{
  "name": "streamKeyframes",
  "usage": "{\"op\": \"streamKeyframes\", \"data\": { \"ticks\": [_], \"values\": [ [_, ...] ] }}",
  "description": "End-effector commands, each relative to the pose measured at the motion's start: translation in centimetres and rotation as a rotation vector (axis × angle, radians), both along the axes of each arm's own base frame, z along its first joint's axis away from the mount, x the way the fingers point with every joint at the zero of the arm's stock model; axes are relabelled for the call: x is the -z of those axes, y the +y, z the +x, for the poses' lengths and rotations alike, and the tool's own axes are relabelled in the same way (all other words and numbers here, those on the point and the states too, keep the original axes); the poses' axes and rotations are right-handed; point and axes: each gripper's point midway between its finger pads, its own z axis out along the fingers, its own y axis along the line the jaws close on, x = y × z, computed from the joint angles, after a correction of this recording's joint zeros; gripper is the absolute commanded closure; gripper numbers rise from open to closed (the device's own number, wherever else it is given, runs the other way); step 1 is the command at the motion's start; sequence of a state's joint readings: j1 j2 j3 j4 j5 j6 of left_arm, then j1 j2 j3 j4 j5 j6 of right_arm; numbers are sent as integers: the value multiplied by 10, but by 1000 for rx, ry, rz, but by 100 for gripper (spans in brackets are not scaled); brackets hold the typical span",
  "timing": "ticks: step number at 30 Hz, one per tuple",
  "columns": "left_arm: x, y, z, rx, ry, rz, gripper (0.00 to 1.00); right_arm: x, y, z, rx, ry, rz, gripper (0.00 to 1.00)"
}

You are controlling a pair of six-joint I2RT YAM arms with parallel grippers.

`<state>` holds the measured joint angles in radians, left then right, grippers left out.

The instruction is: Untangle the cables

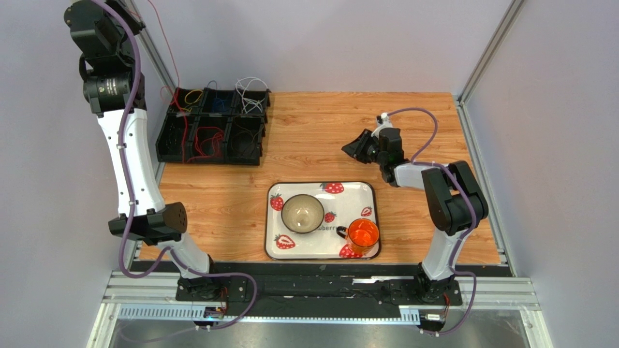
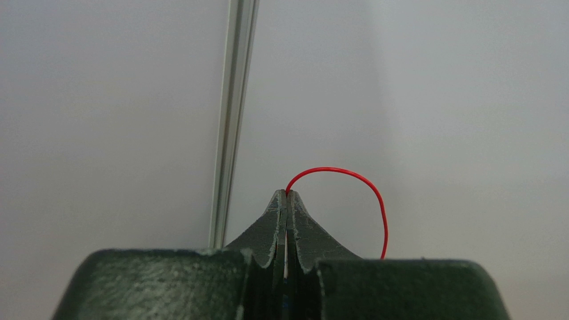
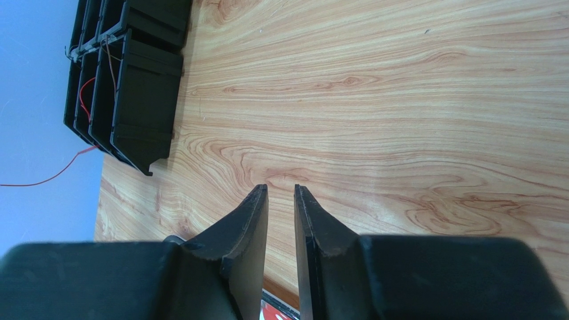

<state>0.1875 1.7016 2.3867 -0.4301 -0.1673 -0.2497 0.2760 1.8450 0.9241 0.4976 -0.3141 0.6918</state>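
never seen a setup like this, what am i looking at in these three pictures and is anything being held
These are two robot arms at a wooden table. One picture looks down from above; the other two come from a camera on each wrist. The left gripper, raised high, is shut on a thin red cable. The right gripper is slightly open and holds nothing. On the table: a black compartment bin with more coloured cables, and a strawberry-print tray carrying a beige bowl and an orange cup.
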Motion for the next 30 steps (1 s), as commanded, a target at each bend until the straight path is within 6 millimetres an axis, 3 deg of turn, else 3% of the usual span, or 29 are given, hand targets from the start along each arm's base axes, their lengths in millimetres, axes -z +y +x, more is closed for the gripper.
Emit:
{"op": "streamKeyframes", "data": {
  "ticks": [1, 20, 24, 30],
  "values": [
    [-12, 4, -9, -7, -48, -17, 100, -19, 3, 11, -4, -60, 22, 76],
    [-7, -21, 29, 170, -80, -38, 100, -21, 4, 11, -11, -61, 24, 78],
    [8, -20, 44, 170, -47, -35, 100, -20, 3, 11, -8, -57, 24, 78],
    [40, -38, 66, 258, 32, -39, 100, -20, 3, 12, -8, -58, 23, 79]
  ]
}}
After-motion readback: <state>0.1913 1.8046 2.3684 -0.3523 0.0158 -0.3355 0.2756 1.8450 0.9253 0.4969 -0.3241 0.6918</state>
